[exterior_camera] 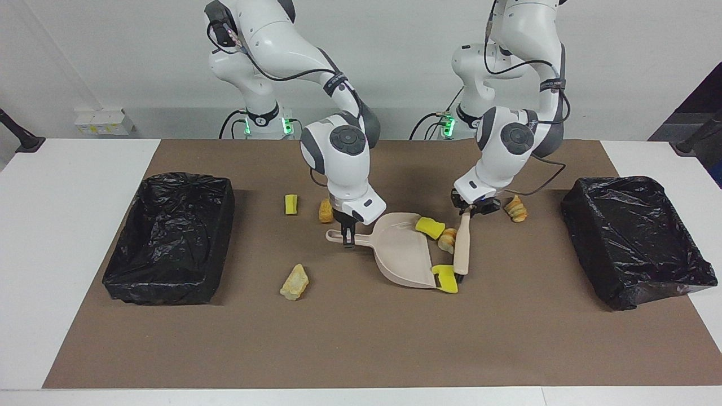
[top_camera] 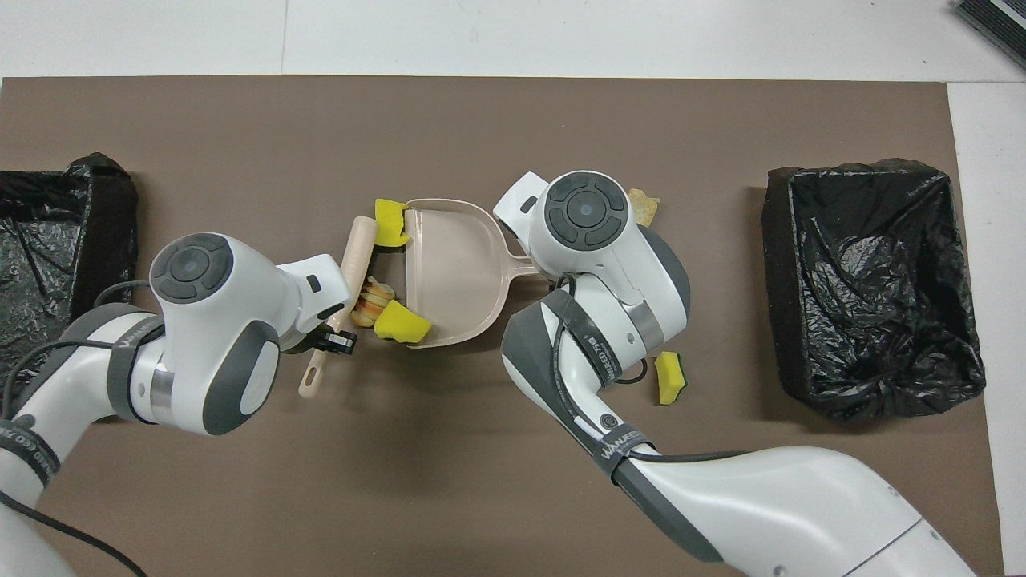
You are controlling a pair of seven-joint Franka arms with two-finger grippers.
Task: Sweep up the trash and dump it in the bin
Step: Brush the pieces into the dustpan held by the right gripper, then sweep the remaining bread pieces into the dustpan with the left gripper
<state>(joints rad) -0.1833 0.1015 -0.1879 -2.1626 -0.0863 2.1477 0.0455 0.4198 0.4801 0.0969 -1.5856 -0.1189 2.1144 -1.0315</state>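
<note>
A brown mat (exterior_camera: 361, 338) covered a white table (exterior_camera: 67, 254) before a pale wall, with a black-lined bin (exterior_camera: 169, 237) at the right arm's end and another bin (exterior_camera: 637, 239) at the left arm's. The right gripper (exterior_camera: 348, 234) was clamped on the handle of the beige dustpan (exterior_camera: 403, 254), whose mouth faced the left arm's end. The left gripper (exterior_camera: 471, 208) was closed on the hand brush (exterior_camera: 462, 245), whose long axis ran away from the robots, pressing three pieces of trash (exterior_camera: 430, 226) against the pan's mouth. Other pieces lay scattered on the mat. Only the facing view showed the lump (exterior_camera: 516, 208) beside the left gripper; the overhead view hid it beneath that arm.
</note>
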